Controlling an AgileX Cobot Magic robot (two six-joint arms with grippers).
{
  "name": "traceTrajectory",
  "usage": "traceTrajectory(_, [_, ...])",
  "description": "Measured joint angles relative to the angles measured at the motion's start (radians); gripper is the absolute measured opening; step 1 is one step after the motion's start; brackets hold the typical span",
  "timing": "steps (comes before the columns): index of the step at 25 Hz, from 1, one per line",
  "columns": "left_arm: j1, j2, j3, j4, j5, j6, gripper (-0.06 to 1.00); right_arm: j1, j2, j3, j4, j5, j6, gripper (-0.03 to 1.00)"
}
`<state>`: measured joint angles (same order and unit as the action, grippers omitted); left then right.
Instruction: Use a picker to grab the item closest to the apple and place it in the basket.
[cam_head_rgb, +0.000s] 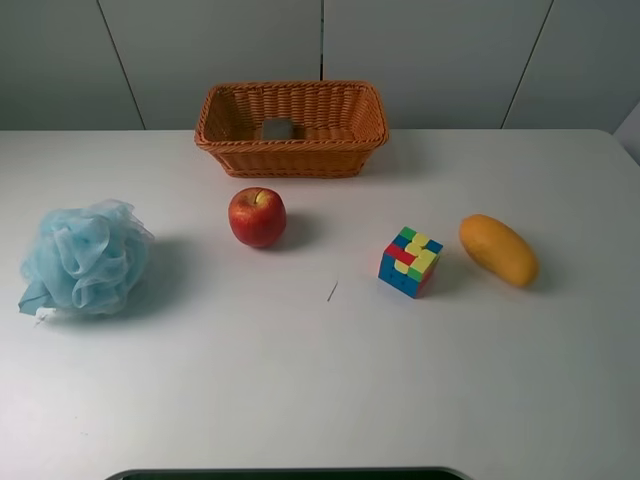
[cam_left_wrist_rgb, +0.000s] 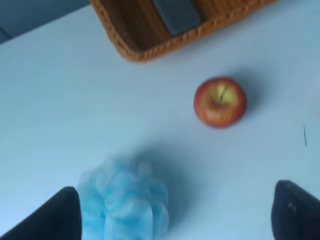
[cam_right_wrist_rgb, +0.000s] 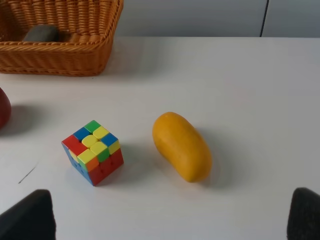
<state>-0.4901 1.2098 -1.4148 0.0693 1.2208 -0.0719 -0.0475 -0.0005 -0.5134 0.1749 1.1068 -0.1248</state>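
Note:
A red apple (cam_head_rgb: 257, 216) stands on the white table in front of a wicker basket (cam_head_rgb: 290, 158). A multicoloured puzzle cube (cam_head_rgb: 410, 262) lies to its right, with a yellow mango (cam_head_rgb: 498, 249) beyond that. A light blue bath puff (cam_head_rgb: 85, 258) lies to the apple's left. Neither arm shows in the exterior high view. My left gripper (cam_left_wrist_rgb: 180, 205) is open and empty, above the puff (cam_left_wrist_rgb: 125, 202), with the apple (cam_left_wrist_rgb: 220, 101) ahead. My right gripper (cam_right_wrist_rgb: 167, 205) is open and empty, short of the cube (cam_right_wrist_rgb: 93, 151) and mango (cam_right_wrist_rgb: 181, 146).
A grey object (cam_head_rgb: 277, 129) lies inside the basket, also showing in the left wrist view (cam_left_wrist_rgb: 176, 14) and the right wrist view (cam_right_wrist_rgb: 41, 33). A short dark mark (cam_head_rgb: 332, 291) is on the table between apple and cube. A wall stands behind the table.

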Motion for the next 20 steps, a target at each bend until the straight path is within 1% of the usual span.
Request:
traceTrajectory(3, [0.000, -0.184, 0.161, -0.002, 0.002, 0.002, 0.73, 0.000, 0.000, 0.000, 0.000, 0.000, 0.000, 0.70])
traceTrajectory(5, [0.000, -0.313, 0.240, -0.002, 0.004, 0.022, 0.73, 0.000, 0.000, 0.000, 0.000, 0.000, 0.000, 0.70])
traceTrajectory(11, [0.010, -0.629, 0.430, -0.017, 0.006, 0.055, 0.73, 0.000, 0.000, 0.000, 0.000, 0.000, 0.000, 0.70])
traceTrajectory(14, [0.097, -0.741, 0.518, -0.050, 0.004, 0.110, 0.73, 0.000, 0.000, 0.000, 0.000, 0.000, 0.000, 0.70])
traceTrajectory(17, [0.235, -0.822, 0.615, -0.096, 0.006, 0.192, 0.74, 0.000, 0.000, 0.000, 0.000, 0.000, 0.000, 0.70])
traceTrajectory(20, [0.364, -0.896, 0.704, -0.144, -0.029, 0.254, 0.74, 0.000, 0.000, 0.000, 0.000, 0.000, 0.000, 0.70])
